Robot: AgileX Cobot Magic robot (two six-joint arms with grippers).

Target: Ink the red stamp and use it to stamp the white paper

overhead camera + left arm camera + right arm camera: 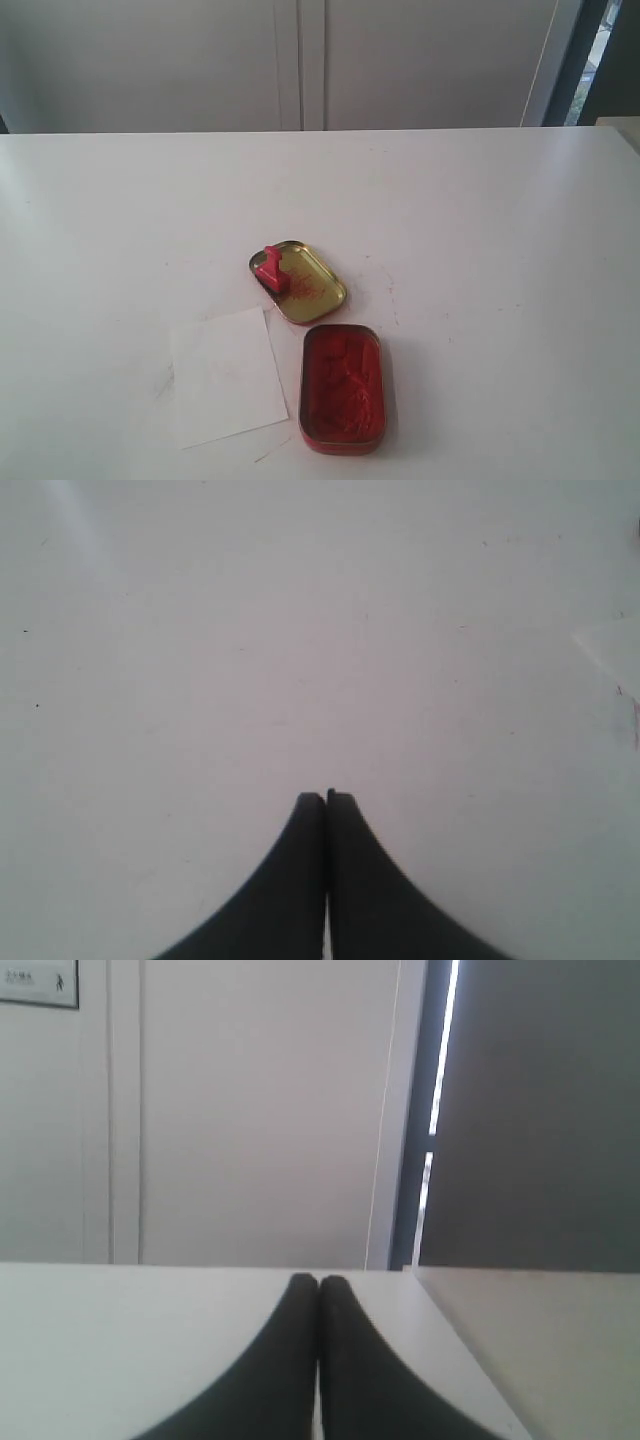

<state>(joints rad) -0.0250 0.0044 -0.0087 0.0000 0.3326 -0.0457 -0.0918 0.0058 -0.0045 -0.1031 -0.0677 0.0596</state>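
Two claws, both pressed together and holding nothing: my left claw [327, 800] hangs over bare table [200, 630], while my right claw [319, 1282] looks level across the tabletop toward the wall. Neither shows in the exterior view.

The step in hand, as I judge it, is fetching the stamp [268, 266]; the paper carries no print yet. To do it well I would spread one claw first and come straight down over the narrow knob. I would pinch there rather than at the base, and lift without dragging the lid [322, 283] along. The stamp's face should stay level so it meets the paste in the tin [340, 446] flat, then the paper [225, 377] squarely.

The stamp is small, bright red plastic. It stands a little tilted at the far left end of the gold lid, which is smeared red. In the exterior view the open tin lies just in front of the lid. The blank white paper lies flat just left of the tin.
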